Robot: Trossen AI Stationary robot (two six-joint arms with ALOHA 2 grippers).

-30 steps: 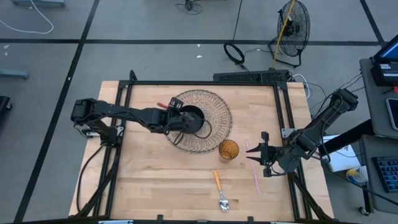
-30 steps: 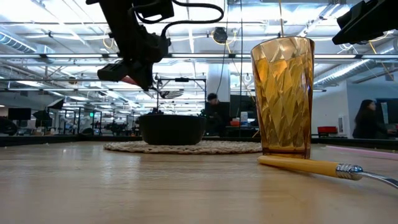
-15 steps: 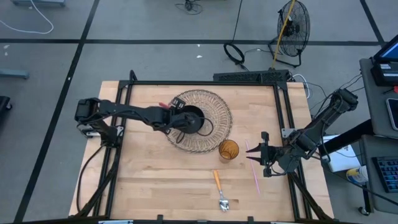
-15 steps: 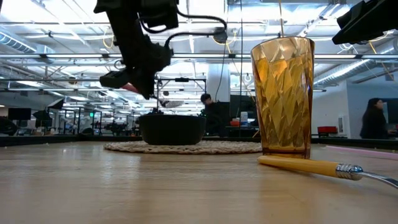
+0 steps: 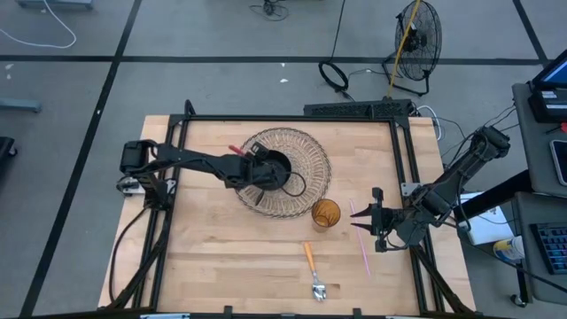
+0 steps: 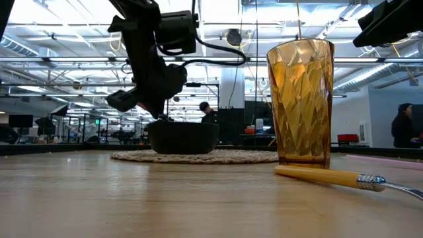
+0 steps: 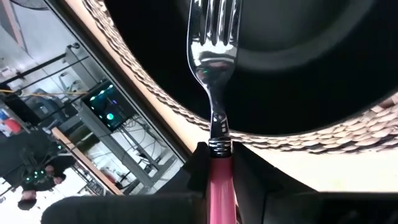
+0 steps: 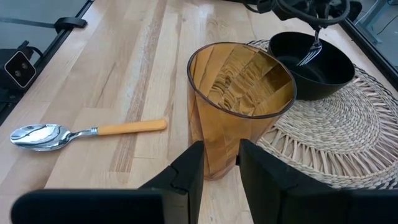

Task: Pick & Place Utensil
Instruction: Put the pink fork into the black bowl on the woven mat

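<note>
A fork point(image 7: 211, 62) with a pink handle is in my left gripper point(image 5: 254, 156), which is shut on it over the near-left rim of the black bowl point(image 5: 276, 170). The fork's tines point(image 8: 310, 55) reach into the bowl; whether they touch it I cannot tell. The bowl stands on a round woven mat point(image 5: 306, 182). My right gripper point(image 5: 376, 221) waits open near the table's right edge, level with the amber glass point(image 5: 325, 213). An orange-handled spoon point(image 5: 313, 266) lies flat near the table's near edge. My left gripper pinches the fork's pink handle point(image 7: 219, 177) between its two fingers, just behind the metal collar. The fingers lie along the fork. They slant down from the table's left side. The fork is lifted clear and tilted, tines lowest, over the bowl point(image 7: 298, 62).
The tall amber glass point(image 6: 299, 99) stands upright on the wood next to the mat's near-right edge. A thin pink stick point(image 5: 364, 250) lies on the table under my right gripper. A black frame runs along the table's edges. Bare wood lies to the near left.
My left gripper has moved toward the table's right and down toward the bowl, tipping steeper. The fork has gone with it, and its tines now hang inside the bowl's rim.
</note>
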